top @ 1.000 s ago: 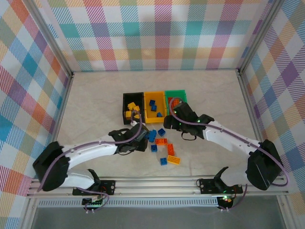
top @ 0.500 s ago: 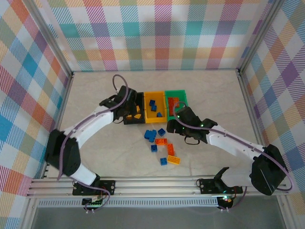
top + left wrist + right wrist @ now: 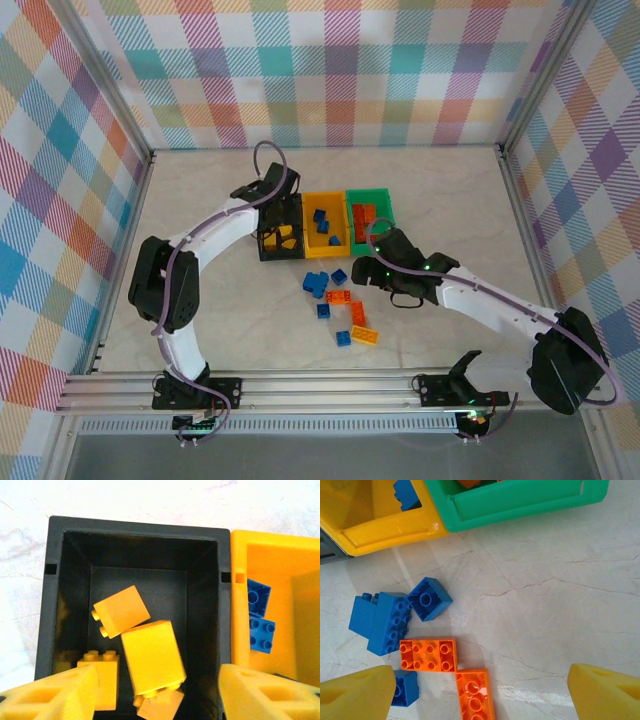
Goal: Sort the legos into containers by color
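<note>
Plainly, the left hand (image 3: 159, 694) gapes released above seemingly four jumbled yellow legos (image 3: 152, 655).

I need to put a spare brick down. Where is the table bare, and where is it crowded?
Bare: the table behind the three bins and right of the green bin. Crowded: in front of the bins, among loose legos; the left arm crosses beside the black bin.

Pale marbled tabletop (image 3: 450, 200), cream with thin dark veins, clearest in the right wrist view. Enclosed by pastel plaid back wall (image 3: 340, 70), left wall (image 3: 60, 200) and right wall (image 3: 590, 180). Slanting metal posts (image 3: 100, 75) at both rear corners. Horizontal metal rail (image 3: 330, 385) along the near edge.
</note>
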### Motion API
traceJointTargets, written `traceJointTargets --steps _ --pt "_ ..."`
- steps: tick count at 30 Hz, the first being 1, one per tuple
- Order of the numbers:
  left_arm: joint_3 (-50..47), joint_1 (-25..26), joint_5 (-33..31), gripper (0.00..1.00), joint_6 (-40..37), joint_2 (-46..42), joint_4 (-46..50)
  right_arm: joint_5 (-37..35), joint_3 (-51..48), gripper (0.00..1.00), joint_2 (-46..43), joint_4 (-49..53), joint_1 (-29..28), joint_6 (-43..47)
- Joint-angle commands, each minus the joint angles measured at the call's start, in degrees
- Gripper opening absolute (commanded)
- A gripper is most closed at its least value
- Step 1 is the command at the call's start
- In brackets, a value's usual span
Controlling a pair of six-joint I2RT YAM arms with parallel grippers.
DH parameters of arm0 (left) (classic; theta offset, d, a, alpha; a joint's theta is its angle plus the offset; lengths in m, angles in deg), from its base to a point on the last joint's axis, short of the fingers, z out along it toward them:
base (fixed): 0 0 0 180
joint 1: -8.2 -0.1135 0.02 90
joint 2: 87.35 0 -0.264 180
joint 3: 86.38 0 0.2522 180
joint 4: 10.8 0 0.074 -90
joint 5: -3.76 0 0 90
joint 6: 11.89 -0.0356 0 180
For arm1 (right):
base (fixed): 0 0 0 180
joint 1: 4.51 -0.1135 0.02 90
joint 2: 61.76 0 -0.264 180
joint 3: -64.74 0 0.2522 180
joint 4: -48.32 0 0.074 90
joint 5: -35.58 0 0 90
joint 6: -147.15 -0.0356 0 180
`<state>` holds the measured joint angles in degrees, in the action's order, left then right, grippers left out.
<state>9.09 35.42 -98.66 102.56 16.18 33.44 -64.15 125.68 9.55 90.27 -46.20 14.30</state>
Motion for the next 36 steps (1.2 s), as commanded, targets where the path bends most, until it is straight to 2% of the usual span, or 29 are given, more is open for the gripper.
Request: traceJointTargets --steps 1,4,6,13,17,20,24,30,36 --pt "0.2 -0.3 2.5 0.72 0.1 -5.6 1.3 2.3 -1.0 0.89 1.2 2.0 -0.3 0.2" --pt "-3.6 0.9 4.9 0.82 1.0 -12.2 -0.1 3.5 -1.6 0.89 1.6 3.4 -0.8 -0.2" --pt "-7.0 2.7 5.6 0.99 1.8 -17.4 -0.7 4.1 -2.4 0.89 2.0 4.5 -1.8 -0.9" --pt "-22.3 10.6 5.2 1.00 5.3 -33.4 -0.4 7.0 -5.8 0.89 4.4 6.1 -7.9 -2.8" --pt "-30.4 11.6 6.0 1.00 8.3 -40.9 0.8 8.8 -7.5 0.89 4.3 3.4 -11.7 -0.8" --pt "-34.1 11.6 6.4 1.00 10.0 -44.9 2.0 7.3 -7.2 0.89 3.2 3.7 -13.1 2.2" --pt "-36.4 11.6 5.1 1.00 10.7 -47.9 3.9 7.5 -5.5 0.87 3.9 4.8 -13.2 7.2" --pt "-38.4 11.6 4.5 1.00 11.3 -47.9 4.0 12.1 -4.6 0.85 8.4 0.8 -13.3 12.7" --pt "-38.8 11.6 3.3 1.00 11.2 -48.4 4.8 11.9 -4.8 0.70 9.3 3.5 -14.8 13.0"
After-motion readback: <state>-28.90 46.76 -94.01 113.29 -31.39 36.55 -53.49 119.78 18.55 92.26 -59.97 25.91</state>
